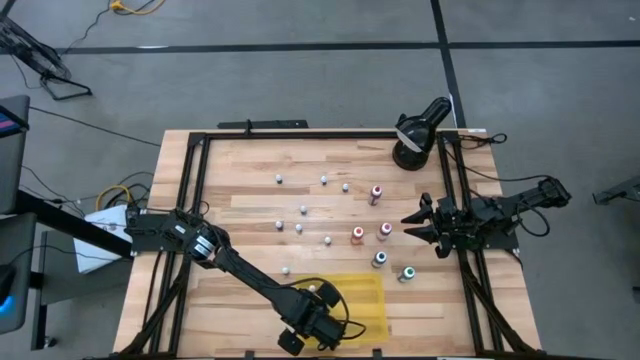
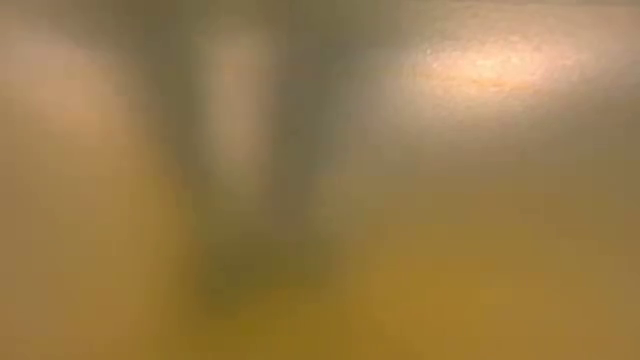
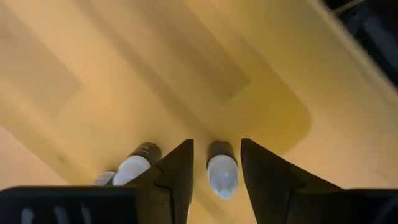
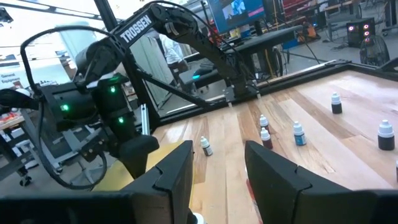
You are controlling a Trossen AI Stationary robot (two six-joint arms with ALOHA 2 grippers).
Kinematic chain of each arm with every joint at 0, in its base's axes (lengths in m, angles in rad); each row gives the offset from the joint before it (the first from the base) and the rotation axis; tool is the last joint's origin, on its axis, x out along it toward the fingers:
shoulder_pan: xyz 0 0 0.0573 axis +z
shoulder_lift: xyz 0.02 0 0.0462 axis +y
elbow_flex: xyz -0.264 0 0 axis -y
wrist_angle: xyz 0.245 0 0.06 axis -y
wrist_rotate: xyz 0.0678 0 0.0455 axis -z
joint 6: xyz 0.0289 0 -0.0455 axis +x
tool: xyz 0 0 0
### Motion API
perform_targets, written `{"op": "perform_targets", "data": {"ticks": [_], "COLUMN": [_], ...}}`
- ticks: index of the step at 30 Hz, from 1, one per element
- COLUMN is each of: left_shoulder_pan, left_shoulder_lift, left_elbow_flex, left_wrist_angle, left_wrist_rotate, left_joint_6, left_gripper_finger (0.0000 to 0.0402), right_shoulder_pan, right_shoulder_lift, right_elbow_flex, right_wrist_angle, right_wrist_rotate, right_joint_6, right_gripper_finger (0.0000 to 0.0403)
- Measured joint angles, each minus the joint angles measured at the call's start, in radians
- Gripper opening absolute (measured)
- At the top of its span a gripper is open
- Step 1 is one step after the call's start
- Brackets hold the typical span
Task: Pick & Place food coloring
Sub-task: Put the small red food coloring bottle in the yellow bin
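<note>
Tray (image 1: 365, 300): flat, glossy yellow; white-capped bottles (image 3: 222, 174) inside.
Left claw (image 3: 214, 180): released, fingers astride one bottle.
Right claw (image 4: 217, 177): part open.
Table (image 1: 250, 180): pale wood planks.

High view evenly lit, soft overhead light, faint shadows under arms, slight bending at frame edges. Low view wholly out of focus: amber-brown haze, pale glare patch upper right, dark vertical smear left of centre. Left wrist view warm, yellow tray (image 3: 205, 74) softly blurred, shadow beside fingers (image 3: 177, 177). Right wrist view bright, table (image 4: 323, 106) sharp, near fingers (image 4: 177, 180) blurred, screens glowing in room behind
</note>
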Motion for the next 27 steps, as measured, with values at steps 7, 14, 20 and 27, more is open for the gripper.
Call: {"op": "perform_targets", "data": {"ticks": [7,14,20,27], "left_shoulder_pan": [-0.001,-0.003,0.004,0.042], "left_shoulder_lift": [0.0,0.0,-0.007,-0.073], "left_elbow_flex": [0.091,0.203,0.273,0.268], "left_wrist_angle": [-0.086,-0.194,-0.3,-0.375], "left_wrist_rotate": [0.005,-0.001,-0.048,-0.121], "left_joint_6": [-0.012,-0.013,-0.046,-0.033], "left_gripper_finger": [0.0126,0.0126,0.0126,0.0126], "right_shoulder_pan": [0.0,0.0,0.0,0.0], "right_shoulder_lift": [0.0,0.0,0.0,0.0], "right_elbow_flex": [0.0,0.0,0.0,0.0], "right_wrist_angle": [0.0,0.0,0.0,0.0], "right_wrist_rotate": [0.0,0.0,0.0,0.0], "right_joint_6": [0.0,0.0,0.0,0.0], "right_gripper_finger": [0.0138,0.0137,0.0138,0.0137]}}
